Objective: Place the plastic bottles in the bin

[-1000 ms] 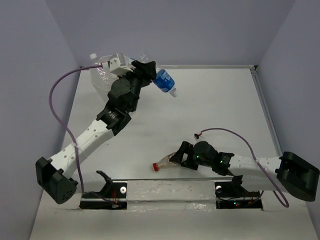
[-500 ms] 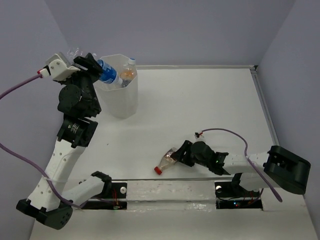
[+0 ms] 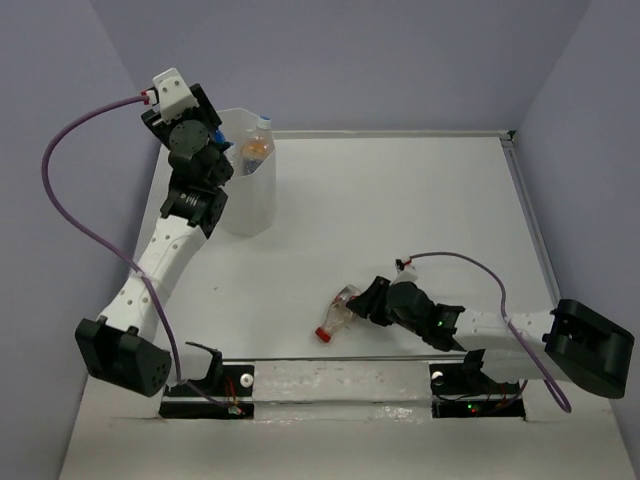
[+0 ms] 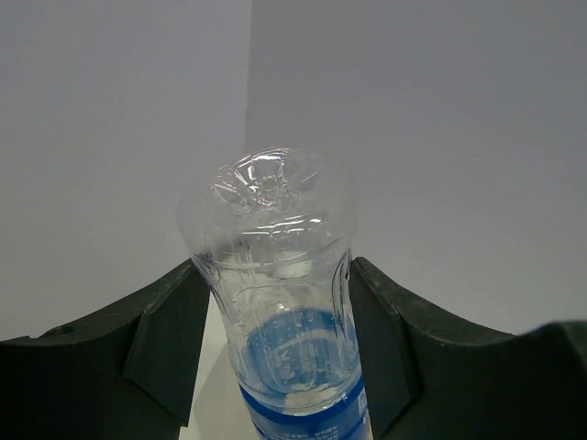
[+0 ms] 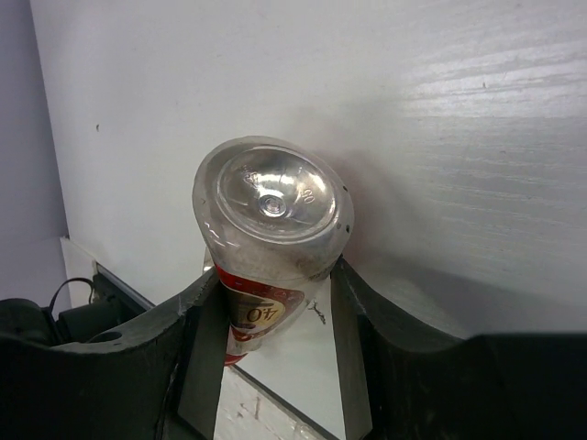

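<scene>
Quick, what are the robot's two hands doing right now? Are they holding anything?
Left gripper: jaws closed, holding the blue-labelled bottle.
Right gripper: jaws closed, holding the red-labelled bottle.

The left arm [image 3: 163, 248] stretches up and forward, the left gripper [image 4: 275, 275] clamped on a blue-labelled bottle [image 4: 275, 229]. The right arm [image 3: 490, 325] lies low, reaching leftward, the right gripper [image 5: 271, 280] clamped on a red-labelled bottle [image 5: 272, 215].

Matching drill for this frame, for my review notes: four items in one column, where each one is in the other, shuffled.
Items:
1. blue-labelled bottle
2. red-capped bottle
3. orange bottle
4. bin

Places:
A. inside the bin
B. gripped by the right gripper
C. far left part of the table
D. gripped by the left gripper

Pairs: 1-D, 2-B, 3-A, 4-C
</scene>
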